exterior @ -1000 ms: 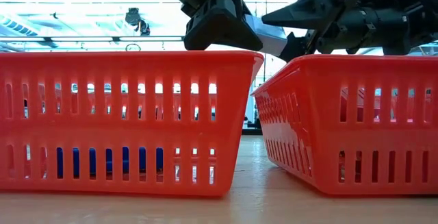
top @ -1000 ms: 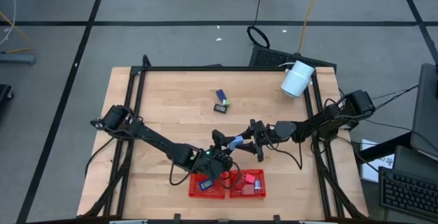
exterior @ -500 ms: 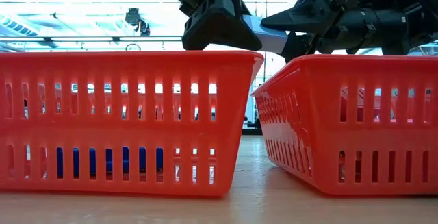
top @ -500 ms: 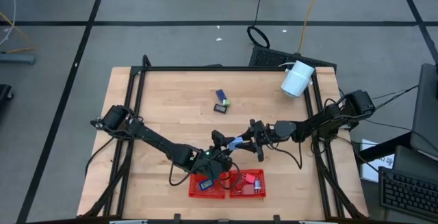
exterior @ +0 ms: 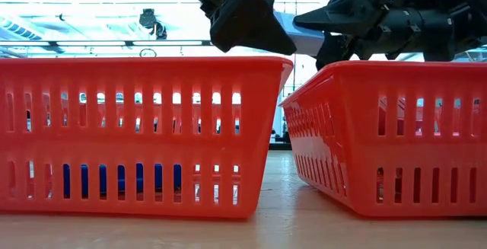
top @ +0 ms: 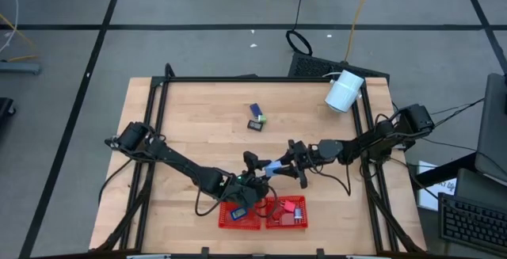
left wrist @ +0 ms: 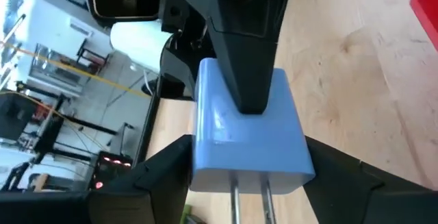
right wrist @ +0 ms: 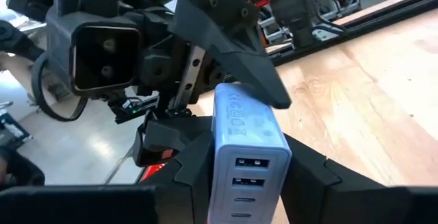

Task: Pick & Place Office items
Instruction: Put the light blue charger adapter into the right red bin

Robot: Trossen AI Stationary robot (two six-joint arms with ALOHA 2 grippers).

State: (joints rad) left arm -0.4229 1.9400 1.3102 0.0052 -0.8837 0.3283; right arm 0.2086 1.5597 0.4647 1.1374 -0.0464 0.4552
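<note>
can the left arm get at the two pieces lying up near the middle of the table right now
Probably not right away. The left gripper and right gripper both meet at the light blue charger above the red trays. The two pieces lie on open wood with a small green thing right against them.

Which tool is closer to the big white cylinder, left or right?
Right. The right tool is mid-table, toward the white cylinder at the far right corner; the left tool faces it from farther away.
</note>
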